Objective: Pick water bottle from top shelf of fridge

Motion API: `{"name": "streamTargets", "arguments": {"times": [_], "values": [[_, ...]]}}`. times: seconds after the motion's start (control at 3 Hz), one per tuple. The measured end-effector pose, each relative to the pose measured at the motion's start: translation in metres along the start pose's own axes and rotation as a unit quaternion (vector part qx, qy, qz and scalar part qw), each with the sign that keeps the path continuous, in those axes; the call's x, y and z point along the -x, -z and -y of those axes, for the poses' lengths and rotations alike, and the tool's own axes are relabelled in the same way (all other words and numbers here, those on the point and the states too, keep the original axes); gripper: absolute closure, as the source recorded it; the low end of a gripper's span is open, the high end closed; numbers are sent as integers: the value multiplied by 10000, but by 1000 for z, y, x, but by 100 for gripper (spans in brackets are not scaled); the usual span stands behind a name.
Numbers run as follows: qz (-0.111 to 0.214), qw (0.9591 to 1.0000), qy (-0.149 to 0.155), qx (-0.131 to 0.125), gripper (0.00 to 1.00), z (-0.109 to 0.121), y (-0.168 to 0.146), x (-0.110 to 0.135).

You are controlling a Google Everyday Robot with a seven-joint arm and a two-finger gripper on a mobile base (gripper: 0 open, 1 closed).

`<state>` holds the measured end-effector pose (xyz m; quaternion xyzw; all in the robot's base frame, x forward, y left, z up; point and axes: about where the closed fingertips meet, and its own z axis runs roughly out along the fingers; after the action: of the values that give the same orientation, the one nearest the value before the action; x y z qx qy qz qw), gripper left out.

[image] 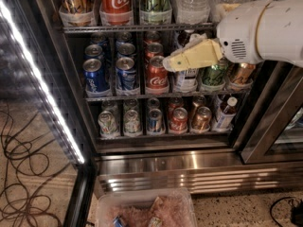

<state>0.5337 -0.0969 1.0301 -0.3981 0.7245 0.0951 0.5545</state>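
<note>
The fridge stands open, dark inside, with a shiny steel base. On the top shelf, clear ribbed water bottles stand at the right, next to a green can, a red Coca-Cola can and a gold can in clear holders. Their upper parts are cut off by the frame's top edge. My gripper, cream-coloured on a white arm, reaches in from the right. It sits just below the top shelf's front rail, under the water bottles and in front of the middle rack's cans.
The middle rack holds blue and red cans and a labelled bottle behind the gripper. The lower rack holds more cans and a white-capped bottle. A light strip lines the left door edge. A plastic bin and cables lie on the floor.
</note>
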Motion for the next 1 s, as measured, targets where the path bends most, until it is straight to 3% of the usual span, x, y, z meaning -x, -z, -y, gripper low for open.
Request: {"name": "streamTargets", "arguments": {"times": [0.33,0.67,1.0], "values": [[341,9989,9,-335,0,-2,7,26],[651,9948,-90,-781,0,4,13,41],[725,9933,-113,-894,0,8,15,46]]}}
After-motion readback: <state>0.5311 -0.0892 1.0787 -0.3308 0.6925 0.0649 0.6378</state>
